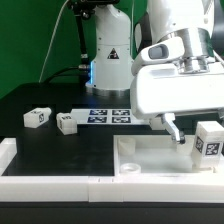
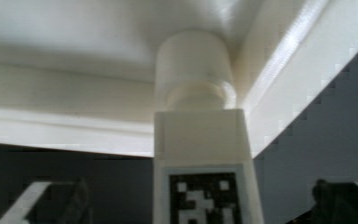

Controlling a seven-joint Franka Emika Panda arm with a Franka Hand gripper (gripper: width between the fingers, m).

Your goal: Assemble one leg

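Gripper (image 2: 190, 200) parted, chunky white tagged leg (image 2: 201, 140)

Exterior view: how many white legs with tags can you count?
3. The far-left leg and the second leg sit on the black table at the exterior view's left; the third leg stands at its right, near the white tray. The arm may hide others.

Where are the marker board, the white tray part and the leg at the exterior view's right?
marker board (image 1: 110, 115), exterior view, its tagged top face.
white tray part (image 1: 150, 155), exterior view, its bare inner floor.
leg at the exterior view's right (image 1: 208, 141), exterior view, its tagged face.
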